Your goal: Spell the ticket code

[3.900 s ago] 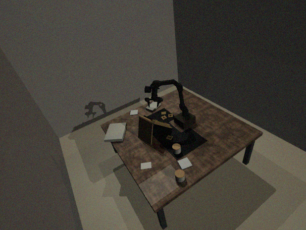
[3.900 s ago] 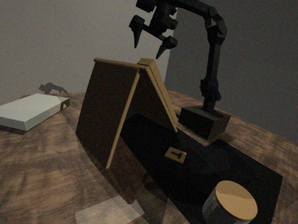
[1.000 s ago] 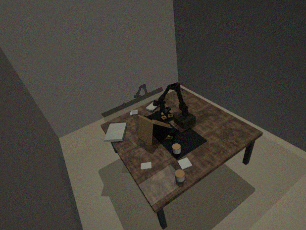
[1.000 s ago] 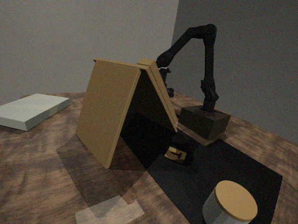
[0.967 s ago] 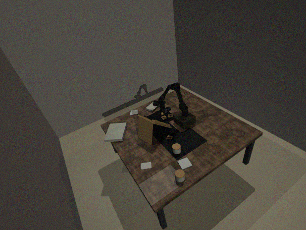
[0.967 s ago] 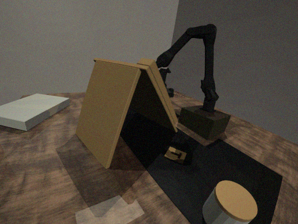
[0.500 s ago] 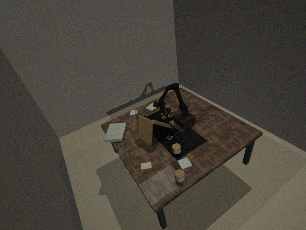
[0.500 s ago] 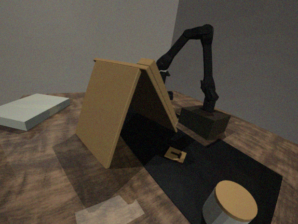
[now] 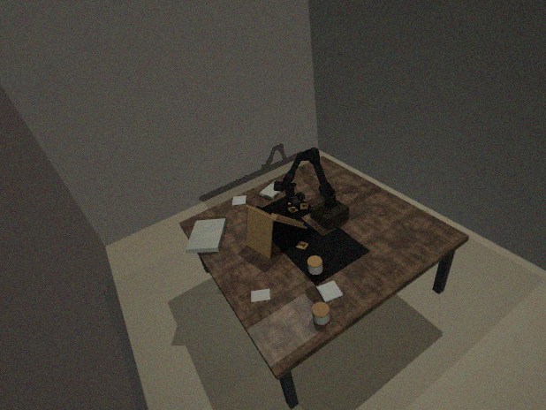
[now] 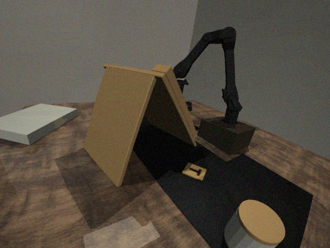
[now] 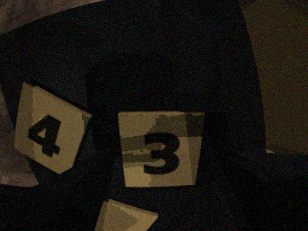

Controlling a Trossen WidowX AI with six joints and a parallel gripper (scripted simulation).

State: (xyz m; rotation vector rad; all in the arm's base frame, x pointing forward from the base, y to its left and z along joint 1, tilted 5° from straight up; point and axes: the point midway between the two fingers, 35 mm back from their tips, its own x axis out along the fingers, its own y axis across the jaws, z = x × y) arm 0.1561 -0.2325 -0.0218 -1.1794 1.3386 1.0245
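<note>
Hovering with fingers apart and empty, the hand [image 9: 295,197] overlooks two numbered tiles, 3 [image 11: 161,148] and 4 [image 11: 48,136].

Below my open gripper, the 3 tile [image 11: 161,148] and the 4 tile [image 11: 48,136] lie flat, apart, on the dark mat. The T tile [image 10: 194,171] lies flat before the tent-shaped board [image 10: 125,117].
</note>
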